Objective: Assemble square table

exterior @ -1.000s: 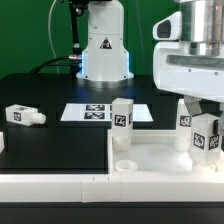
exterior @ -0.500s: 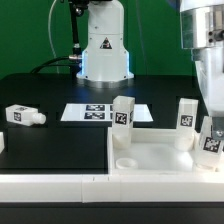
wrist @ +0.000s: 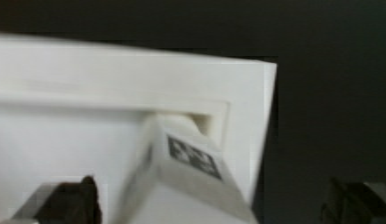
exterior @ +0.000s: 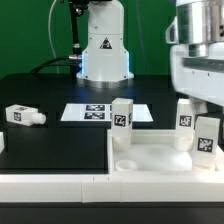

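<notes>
The square tabletop (exterior: 160, 155) lies at the front of the black table (exterior: 60, 150), against the white border bar (exterior: 60, 185). Three legs stand upright in its corner sockets: one (exterior: 122, 124) at the slab's near-centre corner, one (exterior: 186, 123) behind, one (exterior: 207, 140) beneath the gripper (exterior: 205, 105), whose fingers (wrist: 65, 198) are spread apart, released. A fourth leg (exterior: 22, 116) lies well apart from the slab, past the marker board (exterior: 100, 113).

White slab (exterior: 150, 160); three upright legs (exterior: 122, 122); one leg (exterior: 22, 116) flat

No readable text (only patterned tags)
</notes>
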### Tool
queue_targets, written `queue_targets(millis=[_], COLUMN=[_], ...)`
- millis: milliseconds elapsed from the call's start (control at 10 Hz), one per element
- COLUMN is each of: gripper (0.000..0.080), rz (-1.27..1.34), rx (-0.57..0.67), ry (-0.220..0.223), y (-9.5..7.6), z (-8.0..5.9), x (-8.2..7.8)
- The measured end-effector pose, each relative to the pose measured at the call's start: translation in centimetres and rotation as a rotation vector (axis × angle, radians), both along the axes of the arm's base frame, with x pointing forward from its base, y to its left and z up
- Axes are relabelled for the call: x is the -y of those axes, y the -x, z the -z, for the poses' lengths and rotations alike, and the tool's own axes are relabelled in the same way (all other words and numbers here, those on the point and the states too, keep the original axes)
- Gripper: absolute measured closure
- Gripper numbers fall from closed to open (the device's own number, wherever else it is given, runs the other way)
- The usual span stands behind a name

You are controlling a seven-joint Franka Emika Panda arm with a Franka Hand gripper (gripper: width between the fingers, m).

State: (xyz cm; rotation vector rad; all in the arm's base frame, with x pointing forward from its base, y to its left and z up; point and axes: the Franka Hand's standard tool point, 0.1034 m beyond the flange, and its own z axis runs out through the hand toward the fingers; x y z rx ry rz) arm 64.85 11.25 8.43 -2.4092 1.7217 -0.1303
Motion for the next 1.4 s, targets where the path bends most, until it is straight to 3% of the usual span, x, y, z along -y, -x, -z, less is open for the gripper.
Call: queue_targets(millis=[400, 600, 700, 900, 1000, 1100, 1300, 1400], gripper=[0.015, 0.015, 0.015, 0.0387, 0.0387, 0.0505, 0.0505, 0.0505], rz=[-0.257, -0.578, -0.543, -0.534, -0.517, -0.437, -0.191, 0.025], rx=[0.006, 0.019, 0.017, 0.016, 0.014, 0.006, -0.02, -0.037], ry=[0.049, 0.142, 0.135, 0.135, 0.131, 0.121, 0.079, 0.032], y=[0.21, 0.26, 0.26, 0.26, 0.26, 0.32, 0.47, 0.65], z=[0.08, 0.21, 0.22, 0.22, 0.23, 0.29, 0.35, 0.46], x=[-0.04, 0.16, 0.15, 0.17, 0.2, 0.45, 0.69, 0.75])
